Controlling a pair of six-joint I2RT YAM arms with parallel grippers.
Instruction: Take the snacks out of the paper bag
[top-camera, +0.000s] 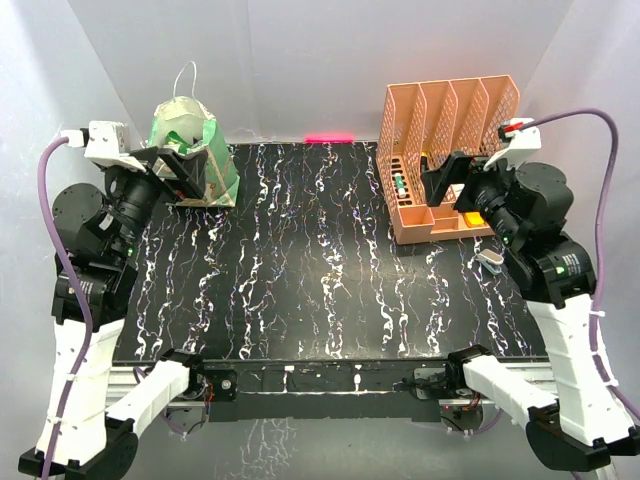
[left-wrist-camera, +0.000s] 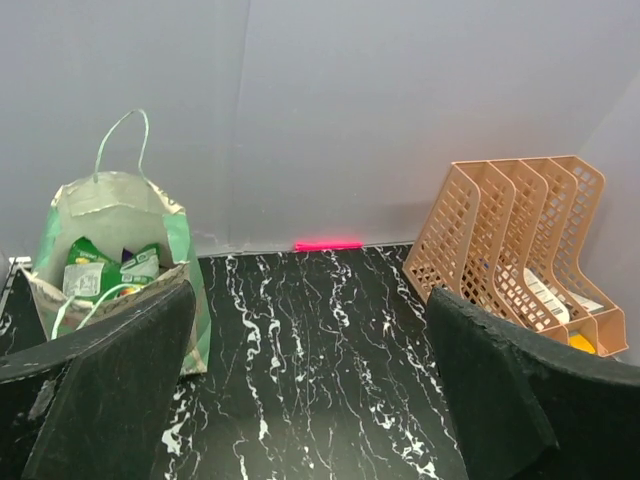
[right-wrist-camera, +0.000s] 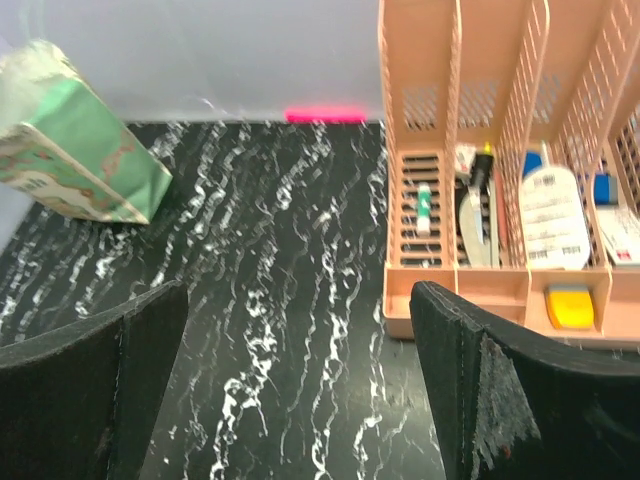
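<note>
No wording can be read.
Print is seen on the snacks (left-wrist-camera: 85, 272) inside the paper bag (left-wrist-camera: 112, 205) and on a white label (right-wrist-camera: 553, 215) in the peach organizer (right-wrist-camera: 420, 50), but it is too small and blurred to be made out.

A mint-green paper bag (top-camera: 218, 165) with a cream patterned front panel is seen standing upright at the far left corner of the desk (top-camera: 300, 290), its mouth open upward and its pale inside exposed. One thin string handle is raised in a loop above the far rim, and the other is draped over the near rim. The snacks (left-wrist-camera: 88, 272) are held inside, just below the rim. A glossy green packet is seen on the left with a purple one beside it. Any others cannot be made out.
</note>
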